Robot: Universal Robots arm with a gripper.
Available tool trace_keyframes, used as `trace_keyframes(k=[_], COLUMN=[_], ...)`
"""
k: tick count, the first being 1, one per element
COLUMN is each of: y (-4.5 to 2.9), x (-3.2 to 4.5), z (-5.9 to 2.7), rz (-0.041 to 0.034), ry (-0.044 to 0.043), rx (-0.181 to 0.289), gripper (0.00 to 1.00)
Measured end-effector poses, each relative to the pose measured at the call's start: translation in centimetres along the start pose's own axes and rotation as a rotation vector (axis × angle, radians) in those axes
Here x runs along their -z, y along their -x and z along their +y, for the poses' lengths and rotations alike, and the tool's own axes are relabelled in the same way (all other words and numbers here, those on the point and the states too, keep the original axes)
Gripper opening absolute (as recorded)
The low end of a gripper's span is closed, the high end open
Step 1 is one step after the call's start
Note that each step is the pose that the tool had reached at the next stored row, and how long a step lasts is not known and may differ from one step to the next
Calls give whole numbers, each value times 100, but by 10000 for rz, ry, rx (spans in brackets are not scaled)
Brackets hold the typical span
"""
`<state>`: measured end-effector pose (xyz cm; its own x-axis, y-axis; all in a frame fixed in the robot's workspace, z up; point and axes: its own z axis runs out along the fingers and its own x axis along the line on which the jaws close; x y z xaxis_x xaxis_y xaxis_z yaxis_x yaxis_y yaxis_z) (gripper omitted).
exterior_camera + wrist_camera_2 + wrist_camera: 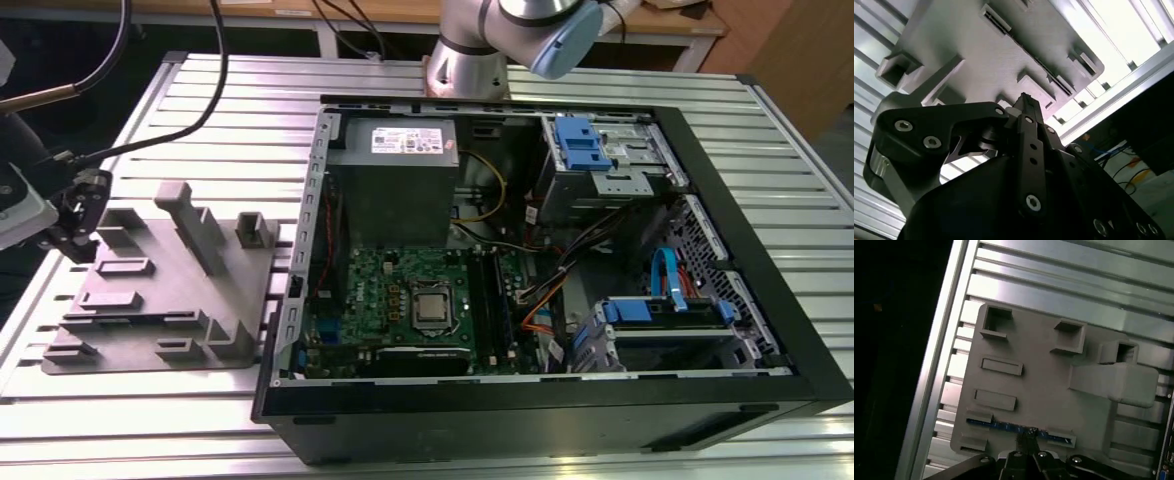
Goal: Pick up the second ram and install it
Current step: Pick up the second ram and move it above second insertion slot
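Where the slatted aluminium surface [200,90] meets its edge at the exterior view's left, the claw [1027,436] is pinched narrow on the second ram [996,424], which stands in an edge slot of the grey holder tray [1044,390]. The white label [407,140] inside the open computer case [787,330] is unreadable.

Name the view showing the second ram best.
First wrist view: the second ram stands in a slot of the grey tray, nearly whole, by the gripper. Second wrist view: a dark line. Exterior view: too small to tell.
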<state>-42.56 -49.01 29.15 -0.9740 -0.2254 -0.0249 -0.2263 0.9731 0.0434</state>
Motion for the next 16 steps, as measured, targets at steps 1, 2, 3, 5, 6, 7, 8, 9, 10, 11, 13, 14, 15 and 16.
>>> trace_keyframes(k=[1, 2, 3, 5, 6, 7, 8, 9, 10, 11, 13, 14, 15, 16], y=[0, 0, 0, -1, -1, -1, -1, -1, -1, -1, -1, -1, -1, -1], x=[-3, -5, -8, -14, -17, -21, -24, -27, -31, -34, -40, -42, -44, -47], z=[0, 0, 0, -1, -1, -1, -1, -1, -1, -2, -2, -2, -2, -2], rz=[8, 16, 25, 40, 47, 55, 63, 72, 81, 90, 108, 117, 125, 135], ry=[4, 9, 14, 22, 27, 31, 35, 39, 41, 42, 42, 41, 40, 39], rx=[181, 376, 555, 914, 1095, 1273, 1455, 1650, 1823, 2004, 2360, 2524, 2685, 2856], gripper=[7, 7, 7, 7, 7, 7, 7, 7, 7, 7, 7, 7, 7, 7])
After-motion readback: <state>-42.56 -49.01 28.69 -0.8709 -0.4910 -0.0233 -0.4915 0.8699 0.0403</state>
